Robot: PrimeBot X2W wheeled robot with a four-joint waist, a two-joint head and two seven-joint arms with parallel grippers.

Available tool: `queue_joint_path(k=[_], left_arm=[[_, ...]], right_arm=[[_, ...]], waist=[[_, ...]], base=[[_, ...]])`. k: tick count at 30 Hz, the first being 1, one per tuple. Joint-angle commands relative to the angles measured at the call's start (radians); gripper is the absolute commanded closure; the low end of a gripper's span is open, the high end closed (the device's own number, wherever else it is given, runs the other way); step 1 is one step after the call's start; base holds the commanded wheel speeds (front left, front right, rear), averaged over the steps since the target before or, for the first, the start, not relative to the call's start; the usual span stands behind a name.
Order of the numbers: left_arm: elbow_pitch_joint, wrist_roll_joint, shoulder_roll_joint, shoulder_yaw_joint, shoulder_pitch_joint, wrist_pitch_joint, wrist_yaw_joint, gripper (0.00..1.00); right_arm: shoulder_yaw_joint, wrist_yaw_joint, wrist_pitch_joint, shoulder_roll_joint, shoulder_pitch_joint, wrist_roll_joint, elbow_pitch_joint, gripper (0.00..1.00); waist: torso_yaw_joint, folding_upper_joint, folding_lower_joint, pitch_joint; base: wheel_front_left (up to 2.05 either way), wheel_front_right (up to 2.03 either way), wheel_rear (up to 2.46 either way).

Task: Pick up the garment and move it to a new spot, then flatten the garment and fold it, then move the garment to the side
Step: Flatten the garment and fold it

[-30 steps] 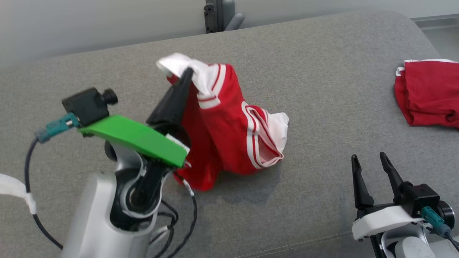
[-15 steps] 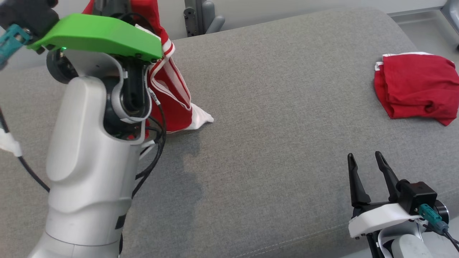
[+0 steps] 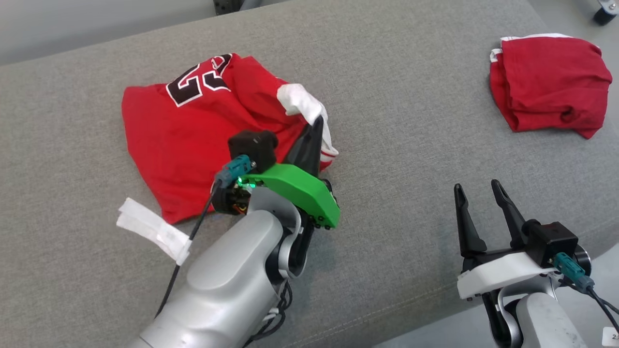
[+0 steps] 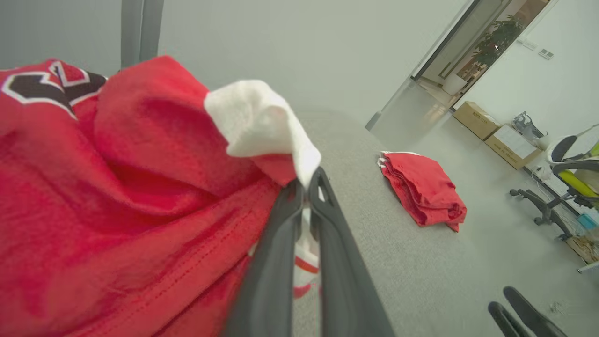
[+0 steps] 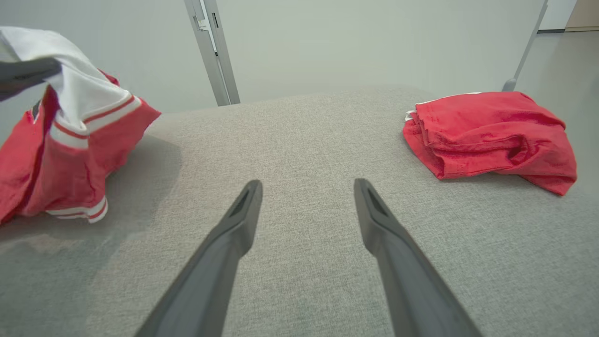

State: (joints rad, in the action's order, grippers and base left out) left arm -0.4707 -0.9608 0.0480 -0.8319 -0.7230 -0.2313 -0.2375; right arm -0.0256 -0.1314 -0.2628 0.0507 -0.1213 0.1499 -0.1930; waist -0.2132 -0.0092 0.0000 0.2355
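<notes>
Red jersey (image 3: 184, 140) lies spread on the grey cushion (image 3: 411, 159) at about ten o'clock in the head view, with its black number facing up. The left gripper (image 3: 316, 128) is clamped on the white trim at the jersey's three o'clock edge, holding that edge raised. The right gripper (image 3: 476, 193) hovers at five o'clock, its fingers spread and grasping nothing. A folded red cloth (image 3: 551, 84) rests at two o'clock, well apart.
</notes>
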Motion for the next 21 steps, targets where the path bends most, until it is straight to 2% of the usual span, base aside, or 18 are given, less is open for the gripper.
queue_joint_path(k=[1, 2, 3, 4, 5, 9, 11, 12, 13, 17, 21], left_arm=[[-0.022, -0.031, 0.006, -0.041, 0.000, -0.010, 0.010, 1.00], [-0.035, -0.044, 0.006, -0.067, -0.008, -0.014, 0.014, 1.00], [-0.049, -0.054, 0.006, -0.091, -0.017, -0.017, 0.015, 0.94], [-0.060, -0.065, 0.005, -0.113, -0.026, -0.020, 0.019, 0.80], [-0.071, -0.077, 0.005, -0.128, -0.033, -0.024, 0.021, 0.75], [-0.103, -0.109, 0.005, -0.167, -0.055, -0.031, 0.025, 0.74], [-0.114, -0.126, 0.005, -0.177, -0.065, -0.034, 0.027, 0.67], [-0.119, -0.135, 0.005, -0.182, -0.068, -0.035, 0.028, 0.47], [-0.121, -0.139, 0.005, -0.185, -0.071, -0.033, 0.029, 0.01], [-0.115, -0.143, 0.005, -0.203, -0.074, -0.033, 0.035, 0.00], [-0.104, -0.117, 0.005, -0.220, -0.083, -0.033, 0.023, 0.00]], right_arm=[[-0.003, 0.002, -0.003, 0.000, -0.020, 0.008, -0.003, 0.00], [-0.004, 0.002, -0.003, 0.000, -0.023, 0.009, -0.005, 0.00], [-0.006, 0.002, -0.003, 0.000, -0.026, 0.010, -0.007, 0.00], [-0.008, 0.002, -0.003, 0.000, -0.029, 0.013, -0.010, 0.00], [-0.011, 0.002, -0.003, 0.000, -0.031, 0.016, -0.011, 0.00], [-0.008, 0.002, -0.003, 0.000, -0.032, 0.023, -0.016, 0.00], [-0.007, 0.002, -0.003, 0.000, -0.030, 0.024, -0.018, 0.00], [-0.007, 0.002, -0.003, 0.000, -0.027, 0.024, -0.020, 0.00], [-0.005, 0.002, -0.003, 0.000, -0.025, 0.025, -0.021, 0.00], [0.002, 0.002, -0.003, 0.000, -0.016, 0.025, -0.023, 0.00], [0.006, 0.002, -0.003, 0.000, -0.011, 0.023, -0.026, 0.00]], waist=[[-0.042, 0.0092, 0.0000, 0.054], [-0.049, 0.0092, 0.0000, 0.061], [-0.055, 0.0092, 0.0000, 0.066], [-0.061, 0.0092, 0.0000, 0.070], [-0.068, 0.0092, 0.0000, 0.074], [-0.083, 0.0092, 0.0000, 0.079], [-0.087, 0.0092, 0.0000, 0.078], [-0.088, 0.0092, 0.0000, 0.077], [-0.088, 0.0092, 0.0000, 0.076], [-0.083, 0.0092, 0.0000, 0.069], [-0.070, 0.0092, 0.0000, 0.056]], base=[[0.00, 0.00, 0.00], [0.00, 0.00, 0.00], [0.00, 0.00, 0.00], [0.00, 0.00, 0.00], [0.00, 0.00, 0.00], [0.00, 0.00, 0.00], [0.00, 0.00, 0.00], [0.00, 0.00, 0.00], [0.00, 0.00, 0.00], [0.00, 0.00, 0.00], [0.00, 0.00, 0.00]])
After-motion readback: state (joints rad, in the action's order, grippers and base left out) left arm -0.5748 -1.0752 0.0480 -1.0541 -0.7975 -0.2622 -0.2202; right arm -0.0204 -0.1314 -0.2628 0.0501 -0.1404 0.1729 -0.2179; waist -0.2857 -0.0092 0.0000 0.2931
